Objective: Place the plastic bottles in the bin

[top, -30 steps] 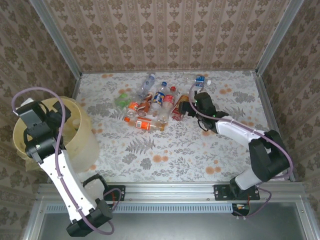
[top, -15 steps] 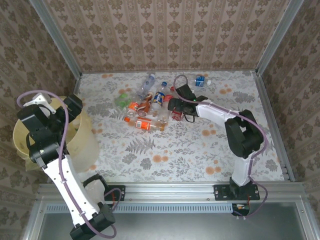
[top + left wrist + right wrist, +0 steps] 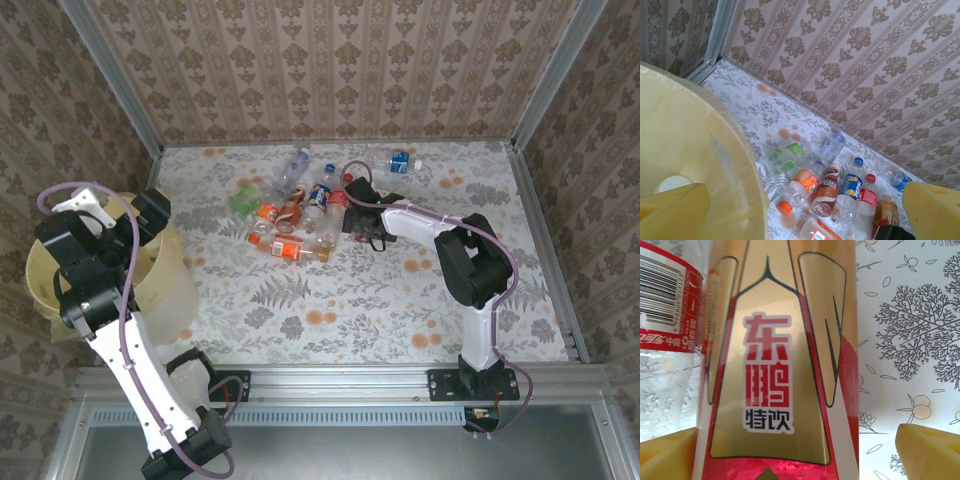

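Several plastic bottles (image 3: 300,205) lie in a heap at the table's far middle, and they show again (image 3: 840,185) in the left wrist view. One blue-labelled bottle (image 3: 398,160) lies apart near the back wall. My right gripper (image 3: 357,212) is low at the heap's right side. It is open, with its yellow fingers (image 3: 927,450) on either side of a gold-and-red labelled bottle (image 3: 780,365) and a gap still on the right. The pale yellow bin (image 3: 170,270) stands at the left edge. My left gripper (image 3: 115,215) hangs open over its rim (image 3: 740,165), holding nothing.
Patterned walls and metal posts (image 3: 115,80) close in the table on three sides. A red-labelled clear bottle (image 3: 665,340) presses against the left of the gold one. Flowered table surface (image 3: 330,300) lies between the heap and the arm bases.
My right gripper came down at the heap's right side and now straddles the gold-and-red bottle. My left gripper turned and rose a little over the bin.
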Robot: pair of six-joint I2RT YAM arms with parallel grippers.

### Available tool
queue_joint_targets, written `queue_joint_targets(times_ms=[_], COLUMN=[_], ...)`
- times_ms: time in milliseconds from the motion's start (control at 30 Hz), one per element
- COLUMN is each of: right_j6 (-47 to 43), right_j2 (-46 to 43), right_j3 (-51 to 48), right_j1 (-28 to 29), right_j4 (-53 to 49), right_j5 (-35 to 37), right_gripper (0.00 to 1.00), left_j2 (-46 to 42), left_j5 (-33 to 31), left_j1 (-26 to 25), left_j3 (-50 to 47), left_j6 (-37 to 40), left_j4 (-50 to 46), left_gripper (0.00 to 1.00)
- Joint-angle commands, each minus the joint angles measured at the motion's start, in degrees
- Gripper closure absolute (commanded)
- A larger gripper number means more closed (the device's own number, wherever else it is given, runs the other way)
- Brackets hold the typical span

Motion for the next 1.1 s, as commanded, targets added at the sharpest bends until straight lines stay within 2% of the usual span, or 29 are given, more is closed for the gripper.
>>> queue_joint_targets(times_ms=[0, 100, 167, 433, 567, 733, 867, 1067], right_j6=[-2.09, -2.86, -4.47, -9.25, -10.51, -11.77, -12.04, -13.04], right_j2=[-1.04, -0.78, -0.78, -2.66, -7.16, -13.98, -18.83, -26.34], right_j3=[-3.00, -4.15, -5.06, -8.81, -12.91, -20.46, -24.00, -27.90], right_j1=[-1.09, -1.68, -1.77, -1.85, -1.94, -1.94, -1.94, -1.94], right_j4=[3.32, 6.36, 8.62, 13.53, 16.14, 22.17, 24.24, 27.21], right_j5=[-1.57, -3.27, -3.62, -3.95, -3.79, -6.60, -7.93, -9.57], right_gripper=[0.07, 0.10, 0.15, 0.33, 0.42, 0.48, 0.51, 0.53], left_j2=[0.18, 0.76, 0.78, 1.01, 2.78, 7.60, 11.57, 16.70], left_j5=[2.24, 2.78, 3.53, 1.12, 0.77, 0.56, -2.89, -11.85], left_j1=[-0.77, -2.04, -3.58, -12.92, -19.79, -28.88, -36.12, -46.99], left_j3=[-0.66, -0.45, -0.49, -0.58, 0.26, 2.26, 2.61, 2.47], left_j6=[-2.21, -3.20, -3.19, -4.96, -3.85, -4.86, -8.06, -6.89], left_j4=[3.45, 4.25, 5.33, 9.59, 13.33, 20.00, 26.11, 28.71], left_gripper=[0.00, 0.00, 0.00, 0.00, 0.00, 0.00, 0.00, 0.00])
